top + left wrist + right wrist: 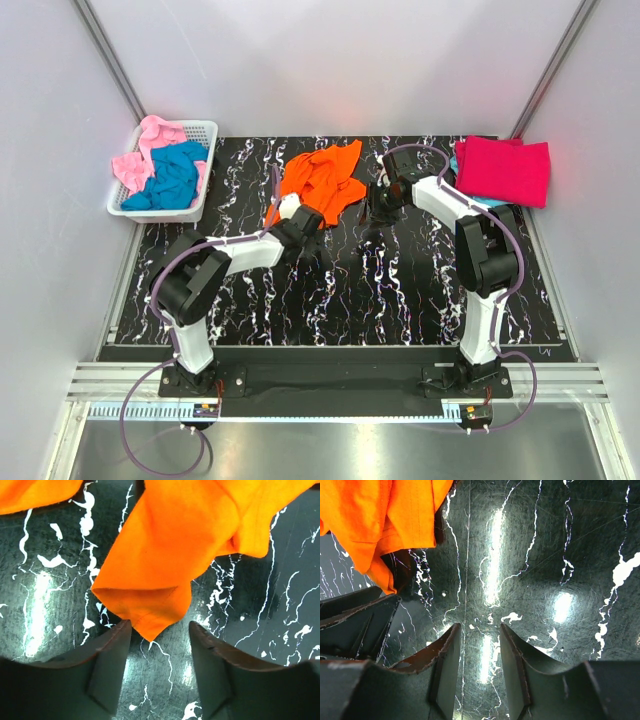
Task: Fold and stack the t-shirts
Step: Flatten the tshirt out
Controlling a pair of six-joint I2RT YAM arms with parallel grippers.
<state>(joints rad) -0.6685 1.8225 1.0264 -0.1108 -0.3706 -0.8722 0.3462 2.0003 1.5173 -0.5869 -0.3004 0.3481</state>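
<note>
Orange t-shirt point(322, 180): crumpled heap, far-centre of table point(400, 290), between both arms. Not spread flat, not folded.
Crimson-pink t-shirt point(503, 170): folded flat at far right corner; looks like the start of the stack.
Teal blue t-shirt point(172, 178) + light pink t-shirt point(150, 140): bunched in the white basket point(150, 213), far left, untouched.
Left tool point(159, 645): fingers spread. A hemmed corner of the orange shirt hangs just ahead of the tips and dips toward the gap; nothing pinched.
Right tool point(479, 630): fingers spread over bare table, nothing between them. Orange cloth sits off to one side in its wrist view, apart from the tips.
Step (est.): lining up a grab on the orange shirt to open it out.
Handling (est.): thin, light, floppy cloth, no stiffness. Will drape and bunch and drag over the glossy table; layers may come up together.
Grip pt (est.): take the doubled hem corner at the left tool, since the stitched edge is thicker and less likely to slip. Right tool wants a second hem or shoulder pt well apart so the cloth hangs open.
Risk: pinching two layers at once, which would leave the shirt twisted.
</note>
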